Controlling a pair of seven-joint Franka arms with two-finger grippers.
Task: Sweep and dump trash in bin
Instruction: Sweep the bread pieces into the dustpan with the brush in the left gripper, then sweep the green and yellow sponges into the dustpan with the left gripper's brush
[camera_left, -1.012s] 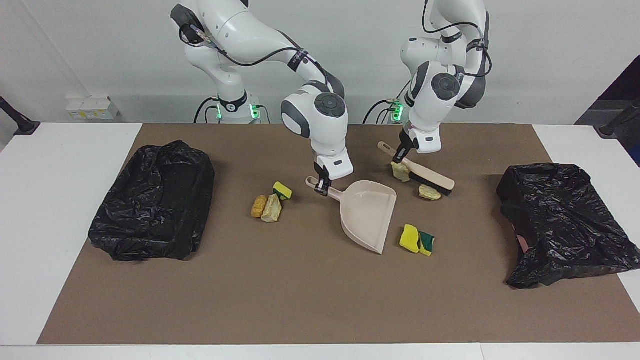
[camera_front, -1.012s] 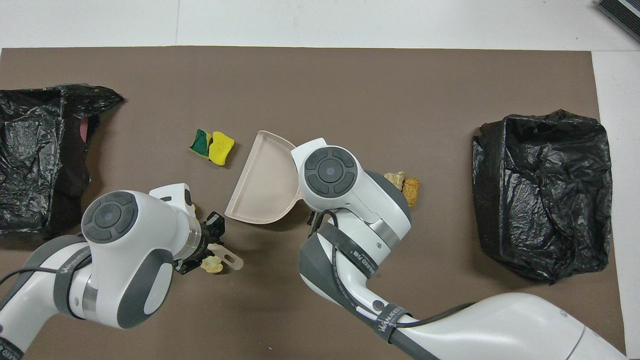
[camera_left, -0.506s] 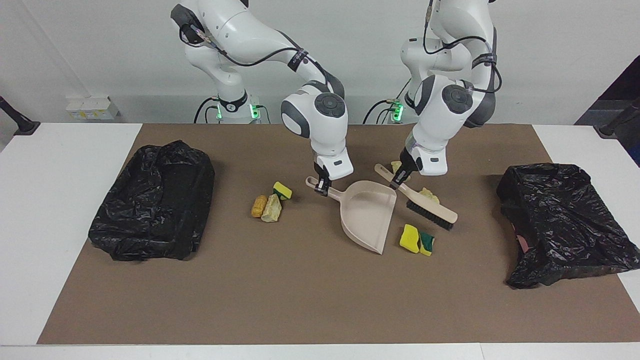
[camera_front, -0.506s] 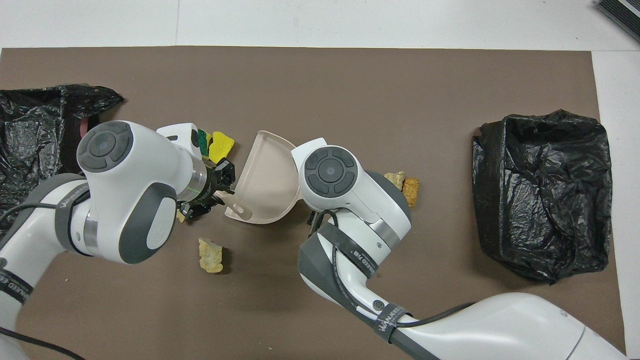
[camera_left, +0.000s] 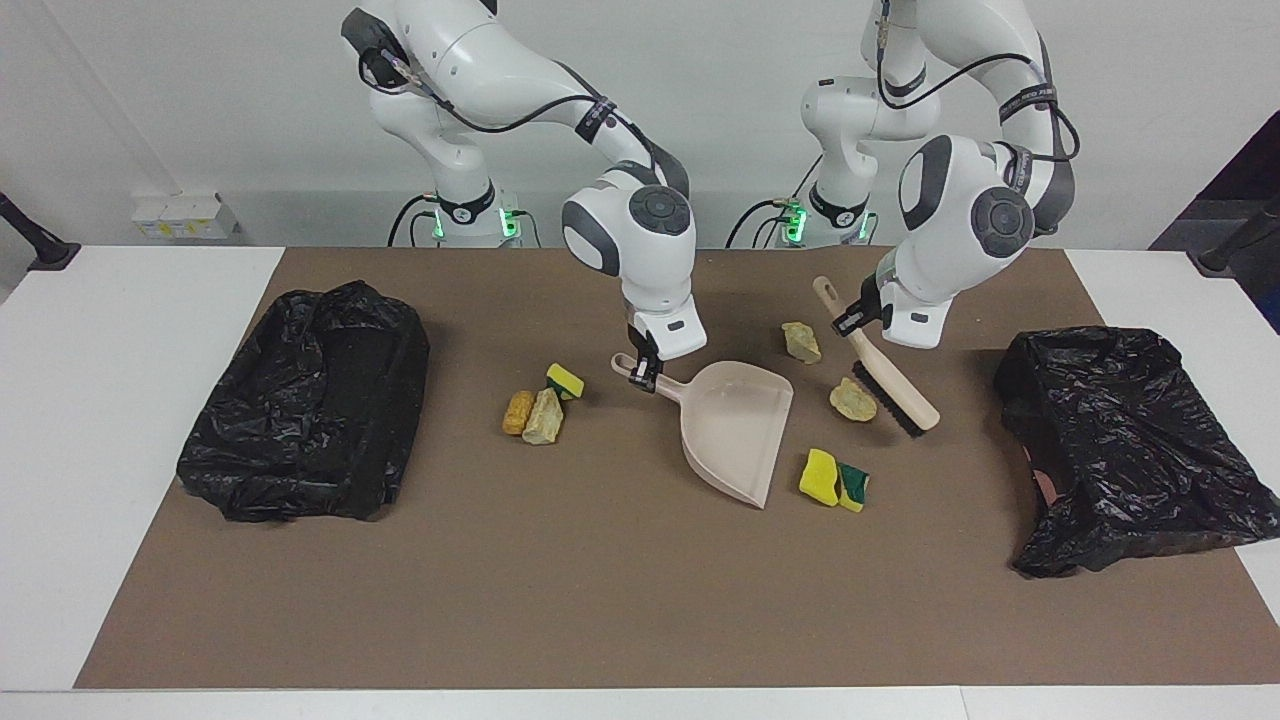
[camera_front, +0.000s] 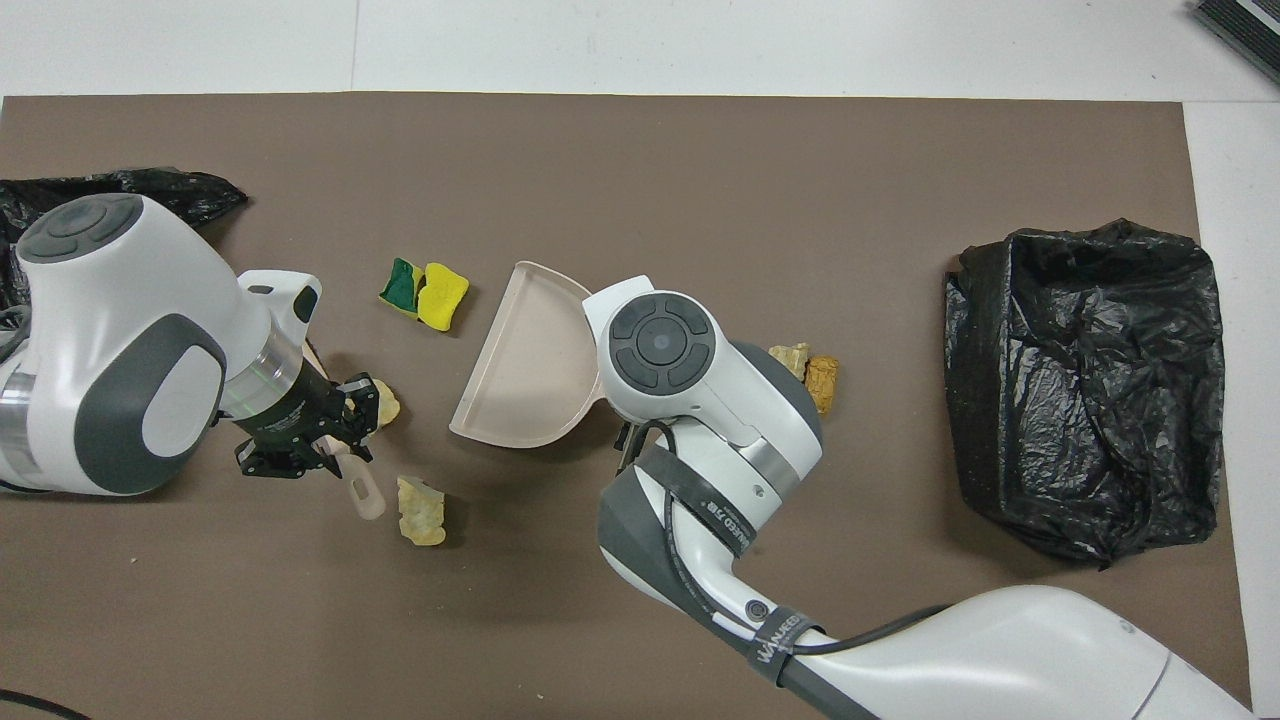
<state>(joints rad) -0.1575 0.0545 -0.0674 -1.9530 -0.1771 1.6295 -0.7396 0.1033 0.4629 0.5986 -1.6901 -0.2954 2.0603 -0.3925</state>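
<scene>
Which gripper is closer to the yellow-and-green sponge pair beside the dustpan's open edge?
Left. The left gripper holds the brush just robot-side of the sponge pair; the right gripper grips the dustpan handle, farther off.

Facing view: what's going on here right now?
The right gripper holds the handle of the beige dustpan, which rests on the brown mat. The left gripper holds the brush by its handle, bristles down beside a pale rock-like piece. Nothing is in the pan yet: sponge chunks lie by its mouth, another rock piece is nearer to the robots, and three more lumps lie toward the right arm's end. Black bins sit at each end.
</scene>
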